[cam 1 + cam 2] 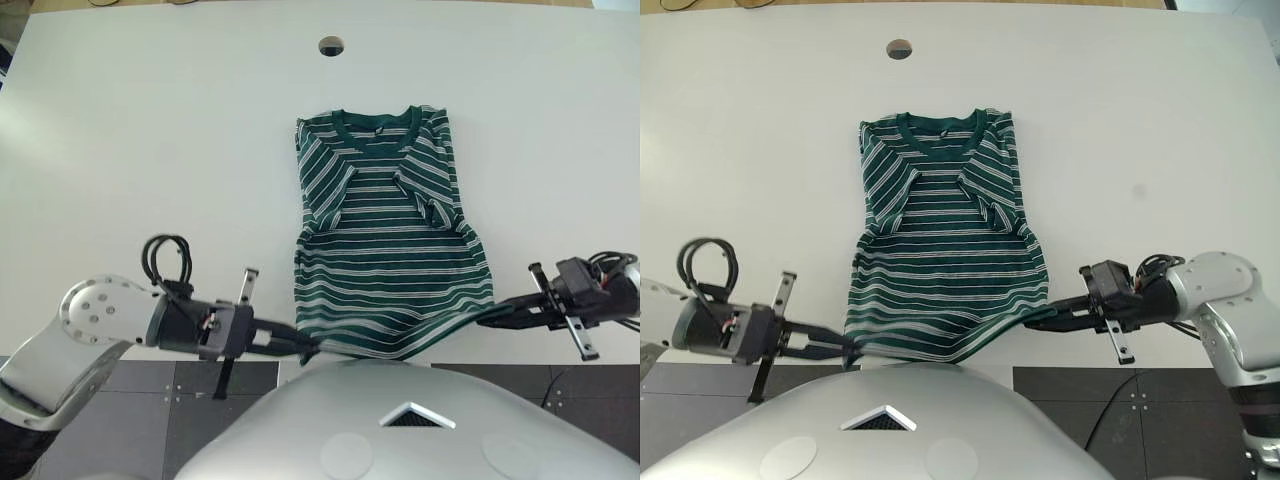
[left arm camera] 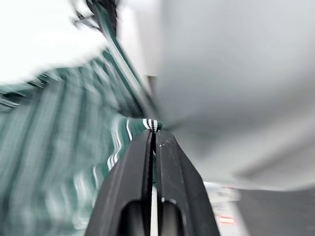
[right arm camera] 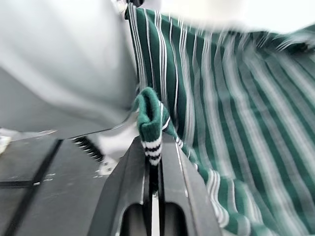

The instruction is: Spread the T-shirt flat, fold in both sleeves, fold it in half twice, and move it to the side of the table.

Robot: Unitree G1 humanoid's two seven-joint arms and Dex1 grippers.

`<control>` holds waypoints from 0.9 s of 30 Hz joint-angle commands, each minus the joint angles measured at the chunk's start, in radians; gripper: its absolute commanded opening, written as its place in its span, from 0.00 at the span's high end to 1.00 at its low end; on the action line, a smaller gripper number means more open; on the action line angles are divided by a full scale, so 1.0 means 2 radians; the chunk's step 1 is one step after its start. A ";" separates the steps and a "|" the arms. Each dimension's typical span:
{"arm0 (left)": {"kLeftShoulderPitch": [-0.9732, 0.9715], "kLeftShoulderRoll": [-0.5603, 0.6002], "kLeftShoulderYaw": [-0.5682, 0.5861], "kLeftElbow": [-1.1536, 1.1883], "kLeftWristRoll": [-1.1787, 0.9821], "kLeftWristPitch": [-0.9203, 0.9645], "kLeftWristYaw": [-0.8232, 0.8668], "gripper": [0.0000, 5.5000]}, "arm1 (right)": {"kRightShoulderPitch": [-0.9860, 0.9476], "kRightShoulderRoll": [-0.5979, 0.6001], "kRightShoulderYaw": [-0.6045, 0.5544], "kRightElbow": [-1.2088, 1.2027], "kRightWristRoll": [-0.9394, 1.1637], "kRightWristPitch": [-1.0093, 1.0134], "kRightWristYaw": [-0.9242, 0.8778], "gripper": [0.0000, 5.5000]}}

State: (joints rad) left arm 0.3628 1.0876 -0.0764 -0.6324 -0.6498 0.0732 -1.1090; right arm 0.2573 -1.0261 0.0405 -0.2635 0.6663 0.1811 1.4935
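White desk: T-shirt at centre, sleeves folded in, long axis 12–6, collar at 12, hem at the near edge. Hem corner at 7 o'clock is pinched by left gripper, corner at 5 by right gripper. Collar lies toward 12 from both; arms equally near.

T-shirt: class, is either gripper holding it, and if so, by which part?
Both hold the T-shirt: the left gripper is shut on its bottom hem at the left corner, the right gripper on the hem at the right corner.
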 commanded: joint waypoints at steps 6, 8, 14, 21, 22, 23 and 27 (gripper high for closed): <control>-0.215 -0.129 -0.028 0.214 0.168 -0.064 0.059 0.98 | -0.167 0.101 0.004 0.096 -0.108 -0.058 -0.108 0.98; -0.243 -0.146 -0.031 0.252 0.189 -0.075 0.064 0.98 | -0.205 0.120 0.012 0.116 -0.132 -0.060 -0.129 0.98; -0.309 -0.198 -0.044 0.352 0.238 -0.109 0.077 0.98 | -0.298 0.173 0.049 0.223 -0.256 -0.148 -0.208 0.98; -0.394 -0.250 -0.046 0.494 0.284 -0.142 0.100 0.98 | -0.373 0.203 0.078 0.368 -0.369 -0.230 -0.301 0.98; -0.404 -0.256 -0.045 0.515 0.290 -0.148 0.104 0.98 | -0.383 0.205 0.080 0.390 -0.381 -0.238 -0.312 0.98; -0.412 -0.262 -0.044 0.531 0.291 -0.153 0.105 0.98 | -0.390 0.208 0.081 0.407 -0.386 -0.243 -0.317 0.98; -0.443 -0.280 -0.045 0.596 0.307 -0.176 0.115 0.98 | -0.424 0.216 0.083 0.480 -0.402 -0.266 -0.333 0.98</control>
State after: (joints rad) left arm -0.4790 0.5410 -0.1634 0.5069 -0.0620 -0.2537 -0.8922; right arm -0.5374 -0.5974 0.2050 0.6381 -0.1143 -0.3314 0.8470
